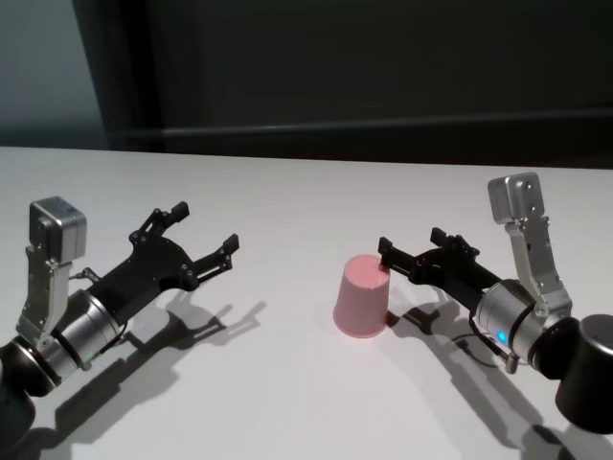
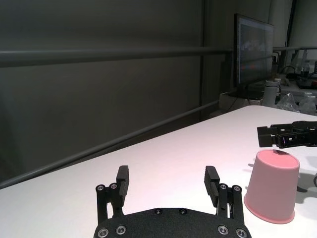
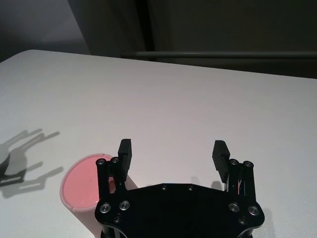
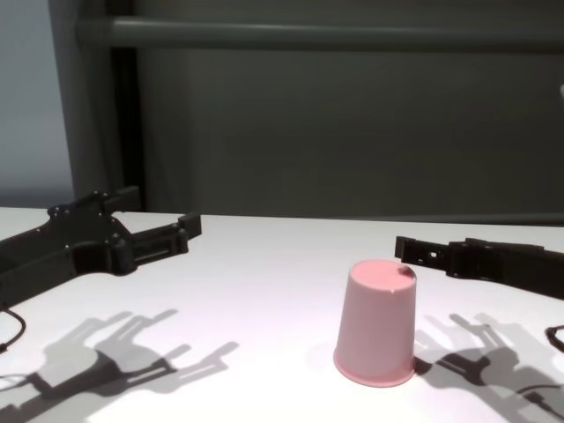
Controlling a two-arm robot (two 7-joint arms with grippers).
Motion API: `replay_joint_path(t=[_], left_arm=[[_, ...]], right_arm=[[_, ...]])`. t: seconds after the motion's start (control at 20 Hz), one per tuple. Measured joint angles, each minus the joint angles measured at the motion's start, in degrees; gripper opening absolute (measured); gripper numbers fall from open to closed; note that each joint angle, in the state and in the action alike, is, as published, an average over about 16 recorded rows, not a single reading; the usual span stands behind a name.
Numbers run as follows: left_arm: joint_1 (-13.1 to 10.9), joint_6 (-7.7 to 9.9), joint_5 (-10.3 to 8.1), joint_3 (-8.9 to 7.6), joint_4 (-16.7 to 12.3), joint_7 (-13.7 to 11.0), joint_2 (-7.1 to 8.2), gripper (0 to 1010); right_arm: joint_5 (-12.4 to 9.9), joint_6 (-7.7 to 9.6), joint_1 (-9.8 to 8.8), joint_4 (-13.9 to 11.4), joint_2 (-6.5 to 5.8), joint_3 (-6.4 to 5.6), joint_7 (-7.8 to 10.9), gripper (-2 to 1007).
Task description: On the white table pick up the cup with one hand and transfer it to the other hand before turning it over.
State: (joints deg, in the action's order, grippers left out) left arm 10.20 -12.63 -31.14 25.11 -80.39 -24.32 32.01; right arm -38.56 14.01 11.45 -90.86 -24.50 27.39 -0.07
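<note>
We see the small pale-pink plastic cup (image 1: 362, 296) upside down at centre frame on the white counter (image 1: 287, 192), axis vertical, flat base up. The right pincer (image 1: 410, 249) spreads wide just beside it; the left pincer (image 1: 203, 225), at left, spreads wide too.

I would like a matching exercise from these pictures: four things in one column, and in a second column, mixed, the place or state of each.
Things:
1. cup
2. left gripper
3. right gripper
4. white table

Places or states:
A. open, close beside the cup's flat base
B. upside down, wide rim on the table
C. open, well apart from the cup
D. bears the cup

Pairs: 1-B, 2-C, 3-A, 4-D
</note>
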Motion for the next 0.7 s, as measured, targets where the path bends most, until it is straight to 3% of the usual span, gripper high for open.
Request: replay_joint_path(t=[0.35, 0.7], left_arm=[[0.0, 0.00, 0.00, 0.00, 0.0, 0.0, 0.00, 1001], [0.0, 0.00, 0.00, 0.00, 0.0, 0.0, 0.00, 1001]], right_arm=[[0.6, 0.50, -1.30, -0.3, 0.39, -0.84, 0.14, 1002], [1.1, 0.63, -3.12, -1.3, 0.43, -2.43, -0.03, 1002]])
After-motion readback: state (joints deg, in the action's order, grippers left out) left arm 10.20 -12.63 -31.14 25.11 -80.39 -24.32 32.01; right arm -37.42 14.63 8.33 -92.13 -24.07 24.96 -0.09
